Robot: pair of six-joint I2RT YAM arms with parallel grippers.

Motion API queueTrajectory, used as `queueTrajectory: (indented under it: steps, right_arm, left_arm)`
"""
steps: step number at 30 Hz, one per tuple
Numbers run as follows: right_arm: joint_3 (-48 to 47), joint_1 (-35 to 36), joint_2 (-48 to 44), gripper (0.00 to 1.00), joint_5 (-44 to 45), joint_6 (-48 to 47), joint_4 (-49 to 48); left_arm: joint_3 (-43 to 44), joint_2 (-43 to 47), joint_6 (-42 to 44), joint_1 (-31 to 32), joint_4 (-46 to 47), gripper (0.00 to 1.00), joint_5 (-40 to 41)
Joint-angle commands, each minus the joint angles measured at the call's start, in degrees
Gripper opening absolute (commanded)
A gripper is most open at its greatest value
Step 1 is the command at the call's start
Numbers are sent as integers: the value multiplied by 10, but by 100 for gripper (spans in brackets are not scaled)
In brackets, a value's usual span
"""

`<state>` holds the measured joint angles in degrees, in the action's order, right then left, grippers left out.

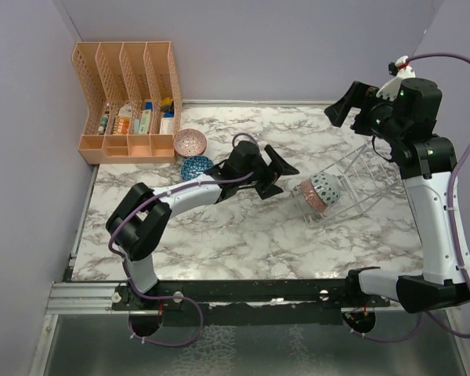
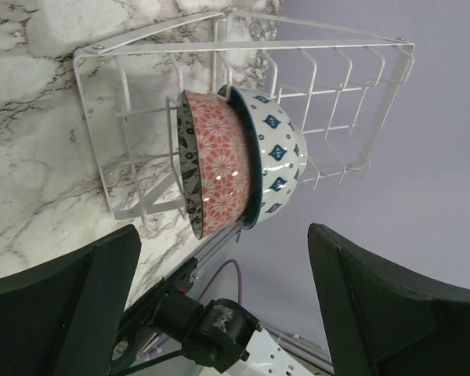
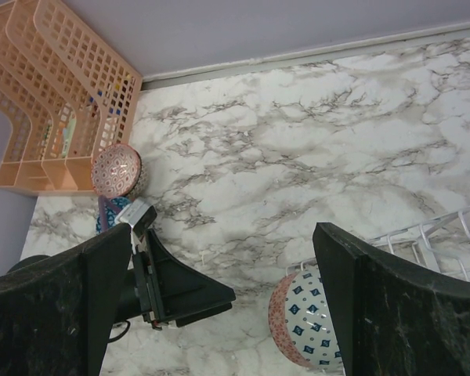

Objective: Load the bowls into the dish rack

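Note:
The white wire dish rack [image 1: 359, 182] lies at the right of the table, tilted. Two bowls stand nested in its near end: a pink-red one [image 1: 306, 196] and a white one with blue diamonds [image 1: 327, 188]. The left wrist view shows them on edge, pink-red [image 2: 219, 168] in front of white-blue [image 2: 278, 149], inside the rack [image 2: 329, 102]. My left gripper [image 1: 280, 178] is open and empty, just left of these bowls. A pink bowl [image 1: 189, 142] and a blue bowl [image 1: 196, 167] sit behind the left arm. My right gripper [image 1: 351, 108] is open and empty, high above the rack's far end.
An orange slotted organizer [image 1: 129, 102] with small items stands in the back left corner, touching the wall. The right wrist view shows the organizer [image 3: 55, 94], the pink bowl [image 3: 115, 170], and the left gripper [image 3: 180, 290] above the marble table [image 3: 298, 141].

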<state>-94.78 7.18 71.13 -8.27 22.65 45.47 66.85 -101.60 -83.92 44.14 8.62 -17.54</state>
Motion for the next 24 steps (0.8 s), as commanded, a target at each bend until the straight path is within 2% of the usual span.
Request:
queueTrajectory:
  steps: [1, 6, 11, 18, 24]
  right_arm:
    - [-25, 2, 9, 99, -10, -5, -6]
    - [-24, 3, 9, 99, -11, -5, -6]
    - [-26, 2, 8, 99, -13, -5, -6]
    - [-31, 2, 12, 99, -18, -2, -8]
    - [-31, 3, 14, 100, -37, 1, -12]
  left_arm:
    - [34, -18, 5, 7, 27, 90, 3]
    - [46, -42, -9, 15, 49, 89, -1]
    - [22, -32, -7, 10, 63, 88, 13]
    - [33, 20, 94, -39, -28, 88, 38]
    - [7, 104, 217, -90, -136, 85, 113]
